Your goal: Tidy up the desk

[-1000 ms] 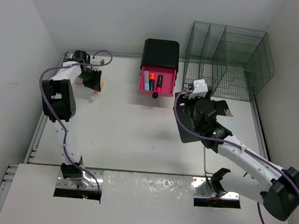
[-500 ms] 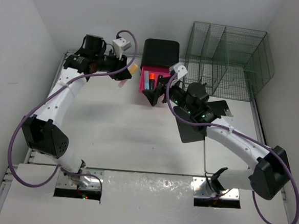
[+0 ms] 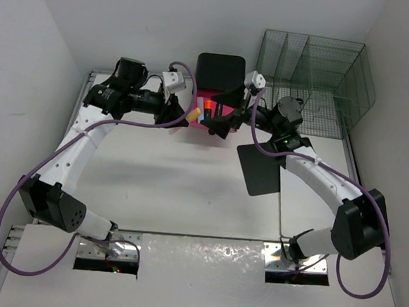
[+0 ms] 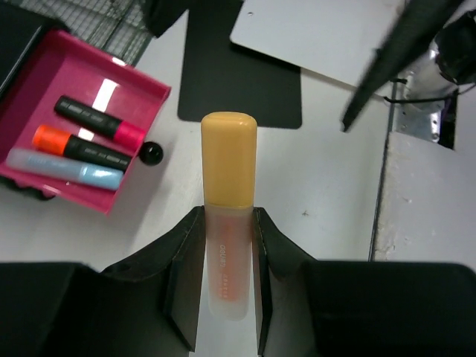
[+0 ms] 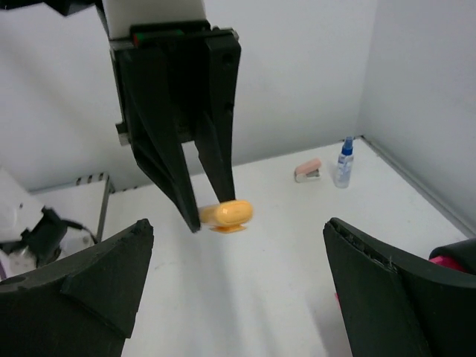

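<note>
Desk (image 3: 174,186) marker (image 4: 229,160), pinched by left end effector (image 4: 229,217), seems bound for 12 o'clock drawer (image 4: 52,67); right end effector (image 3: 223,113) gapes empty.

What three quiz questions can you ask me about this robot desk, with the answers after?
1. True or false: the left tool grips a yellow-capped tube.
2. How many markers lie in the pink drawer? A: two. B: three. C: five.
3. Fill in the blank: the right tool has its jaws ____ and holds nothing.

Key: 1 true; 2 B; 3 open.
</note>
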{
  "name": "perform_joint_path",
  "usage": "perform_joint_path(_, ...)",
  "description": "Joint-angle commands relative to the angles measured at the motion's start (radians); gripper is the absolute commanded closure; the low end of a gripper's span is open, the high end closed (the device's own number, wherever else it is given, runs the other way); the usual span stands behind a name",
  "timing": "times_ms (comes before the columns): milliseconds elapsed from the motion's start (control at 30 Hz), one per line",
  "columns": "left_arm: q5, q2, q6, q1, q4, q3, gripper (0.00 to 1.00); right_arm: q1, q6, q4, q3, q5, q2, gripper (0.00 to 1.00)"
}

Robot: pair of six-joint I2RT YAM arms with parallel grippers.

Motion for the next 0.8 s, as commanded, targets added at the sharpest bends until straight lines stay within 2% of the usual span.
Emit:
perform_joint_path(0,0.113,-0.022,0.135,-0.015,-0.048,0.016,1.00,-0.033,-0.059,0.025,0.023,-0.203,0.001,0.07)
perform_joint_path(67,0.105,-0.017,0.136,-0.025,-0.048,0.018,1.00,-0.030,-0.098,-0.002,0.026,-0.242,0.001,0.07)
perform_joint_path(133,0.117,-0.014,0.141,-0.026,-0.051,0.024,1.00,-0.032,-0.048,0.071,0.017,-0.282,0.006,0.08)
perform_joint_path(267,0.120,-0.006,0.197,-0.043,-0.098,0.039,1.00,-0.030,-0.038,0.066,0.032,-0.332,0.016,0.10)
perform_joint_path(467,0.107,0.012,0.191,-0.077,-0.097,0.044,1.00,-0.029,0.044,0.133,0.049,-0.349,0.078,0.14)
perform_joint_path(567,0.105,0.023,0.184,-0.092,-0.103,0.079,1.00,-0.029,0.141,0.225,0.060,-0.340,0.111,0.17)
perform_joint_path(700,0.094,0.032,0.178,-0.111,-0.100,0.076,1.00,-0.026,0.241,0.325,0.078,-0.342,0.150,0.25)
perform_joint_path(767,0.093,0.037,0.173,-0.112,-0.095,0.076,1.00,-0.027,0.265,0.328,0.086,-0.339,0.165,0.34)
